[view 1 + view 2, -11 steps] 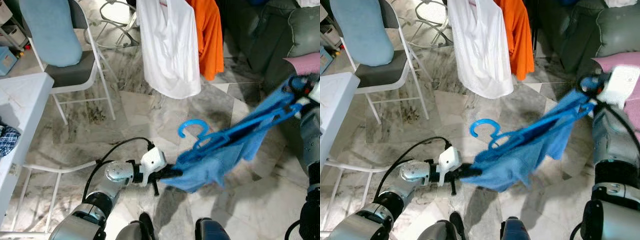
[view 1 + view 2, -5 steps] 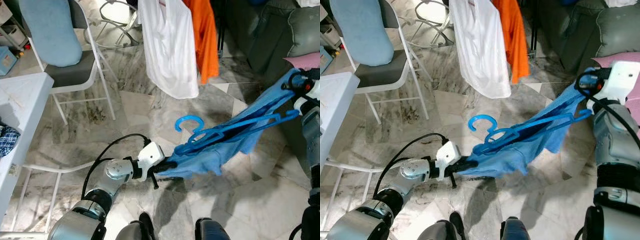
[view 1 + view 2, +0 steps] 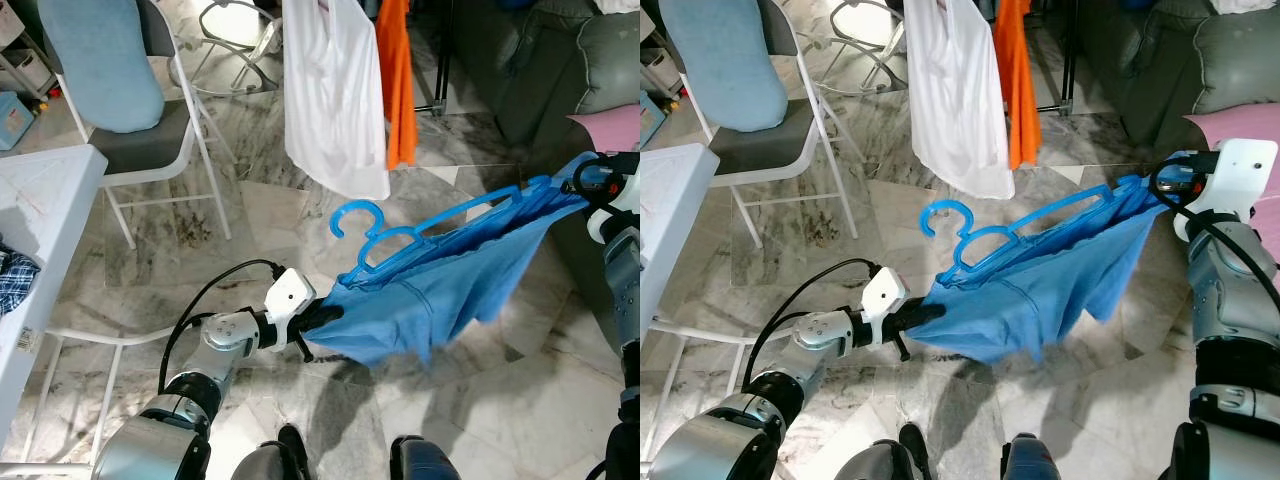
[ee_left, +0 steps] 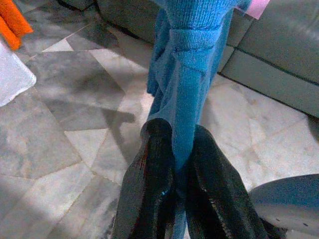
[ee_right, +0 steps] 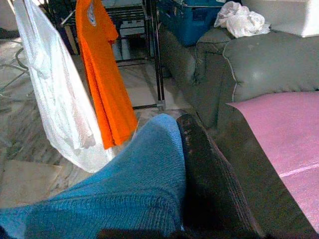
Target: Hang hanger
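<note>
A blue plastic hanger (image 3: 400, 243) carries a blue knit garment (image 3: 440, 295), and its hook (image 3: 352, 213) points toward the hanging clothes. The garment is stretched between both grippers above the marble floor. My left gripper (image 3: 325, 317) is shut on the garment's lower left edge. In the left wrist view its black fingers (image 4: 149, 184) pinch the blue knit (image 4: 187, 94). At the other end, beside the sofa, my right gripper (image 3: 1168, 186) is shut on the garment. One black finger (image 5: 209, 184) presses against the knit (image 5: 124, 199).
A white shirt (image 3: 335, 90) and an orange shirt (image 3: 397, 80) hang on a black rack (image 5: 157, 55) straight ahead. A folding chair (image 3: 150, 140) with a blue cushion and a white table (image 3: 45, 200) stand to the left. A grey sofa (image 3: 560, 60) with a pink cloth (image 3: 612, 125) is at the right.
The left gripper has drawn the garment's edge left, pulling the cloth flatter. The hanger hook has shifted left and up. The hanging shirts have swung edge-on.
</note>
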### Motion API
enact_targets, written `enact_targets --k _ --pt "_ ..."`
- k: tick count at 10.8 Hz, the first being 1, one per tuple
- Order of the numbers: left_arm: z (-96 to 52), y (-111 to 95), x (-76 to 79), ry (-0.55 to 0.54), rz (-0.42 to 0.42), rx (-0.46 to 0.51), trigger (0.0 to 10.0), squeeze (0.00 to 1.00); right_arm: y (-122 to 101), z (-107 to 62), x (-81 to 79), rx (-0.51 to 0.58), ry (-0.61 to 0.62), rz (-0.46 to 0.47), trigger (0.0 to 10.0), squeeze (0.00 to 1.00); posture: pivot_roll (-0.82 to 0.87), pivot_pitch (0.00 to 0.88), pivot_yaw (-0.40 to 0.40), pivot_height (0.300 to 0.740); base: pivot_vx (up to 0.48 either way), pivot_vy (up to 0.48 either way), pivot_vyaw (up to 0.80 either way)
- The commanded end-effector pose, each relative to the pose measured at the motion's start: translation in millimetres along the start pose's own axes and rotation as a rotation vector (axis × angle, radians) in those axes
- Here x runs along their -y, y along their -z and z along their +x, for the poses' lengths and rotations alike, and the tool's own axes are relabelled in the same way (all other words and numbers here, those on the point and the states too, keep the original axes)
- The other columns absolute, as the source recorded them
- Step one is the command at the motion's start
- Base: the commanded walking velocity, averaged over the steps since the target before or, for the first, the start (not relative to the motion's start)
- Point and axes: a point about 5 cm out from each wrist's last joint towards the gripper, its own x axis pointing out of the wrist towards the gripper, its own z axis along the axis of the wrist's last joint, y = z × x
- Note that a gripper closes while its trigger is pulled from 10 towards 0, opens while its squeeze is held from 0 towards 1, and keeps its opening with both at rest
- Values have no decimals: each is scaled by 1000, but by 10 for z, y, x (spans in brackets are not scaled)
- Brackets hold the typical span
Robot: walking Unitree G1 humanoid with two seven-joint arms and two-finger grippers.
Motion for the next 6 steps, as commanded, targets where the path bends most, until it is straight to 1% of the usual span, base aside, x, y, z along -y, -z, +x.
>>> enact_targets --k 1,2,3,4,5,6 --pt "-179 205 -40 -53 -28 -76 10000 0 -113 -18 80 51 41 -1 39 0 -295 238 152 740 0 0 0" --pt "-169 216 8 -10 36 -96 10000 0 -149 7 70 61 41 15 0 0 -296 237 153 740 0 0 0" --pt "-165 236 75 54 136 -124 10000 0 -190 26 39 76 34 30 0 0 -299 239 154 740 0 0 0" --pt "-150 278 125 78 196 -168 10000 0 -242 42 -45 95 19 47 0 0 -304 239 155 740 0 0 0" --pt "-129 303 152 80 221 -194 10000 0 -275 50 -104 109 7 52 0 0 -306 242 157 740 0 0 0" --pt "-95 353 170 47 224 -245 10000 0 -301 54 -177 114 -18 64 0 0 -308 244 154 740 0 0 0"
